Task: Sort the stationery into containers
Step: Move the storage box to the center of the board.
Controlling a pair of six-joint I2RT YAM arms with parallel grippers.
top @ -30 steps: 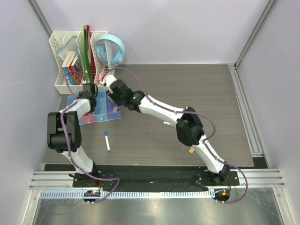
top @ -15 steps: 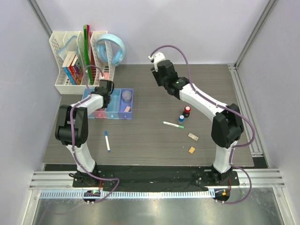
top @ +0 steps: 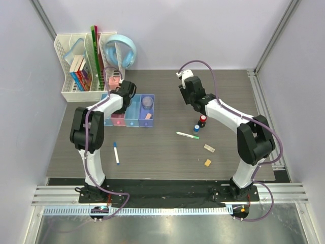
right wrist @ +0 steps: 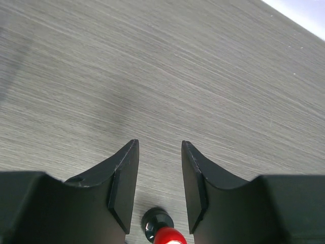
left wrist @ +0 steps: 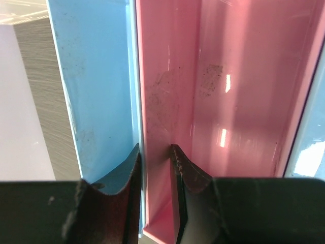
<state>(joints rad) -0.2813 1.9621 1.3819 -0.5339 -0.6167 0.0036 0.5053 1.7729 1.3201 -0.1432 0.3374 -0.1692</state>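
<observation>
Grey bench carries bins at ten o'clock. The left gripper clamps their blue-pink divider, dragging them to the right. The right gripper hangs unclenched, empty, at one o'clock. Marker at eight, pen and erasers at four, lie unsorted.

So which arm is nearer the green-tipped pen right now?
Right. Its open jaws hang behind the pen, beyond the two small bottles; the left jaws grip the bins across the table.

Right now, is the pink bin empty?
Empty where visible: the pink bin shows only bare scuffed plastic; the left jaws hide one end.
</observation>
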